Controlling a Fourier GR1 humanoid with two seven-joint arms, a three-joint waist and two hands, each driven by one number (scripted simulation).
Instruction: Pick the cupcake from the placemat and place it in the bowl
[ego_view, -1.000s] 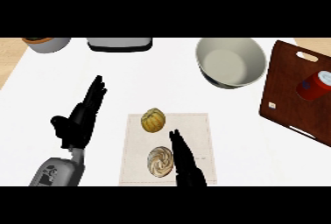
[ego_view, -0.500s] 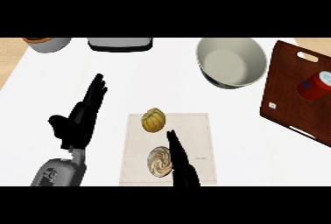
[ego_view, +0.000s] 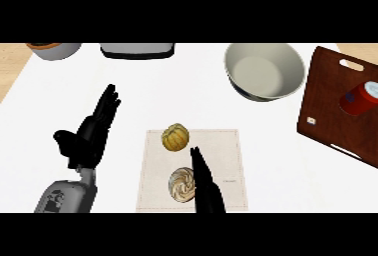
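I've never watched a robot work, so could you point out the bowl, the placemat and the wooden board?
bowl (ego_view: 264, 75), head view, on its pale inner wall.
placemat (ego_view: 225, 150), head view, on its bare upper right part.
wooden board (ego_view: 325, 117), head view, on its bare left part.

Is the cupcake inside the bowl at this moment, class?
No, the cupcake lies on the placemat beside the right hand, well apart from the bowl.

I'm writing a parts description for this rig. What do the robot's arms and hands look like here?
The left hand is black, with slim fingers and a thumb. It sits on a narrow grey wrist at the end of the left forearm, a rounded grey shell with small dark marks. The right hand is the same black; its forearm is out of view. No cables show.
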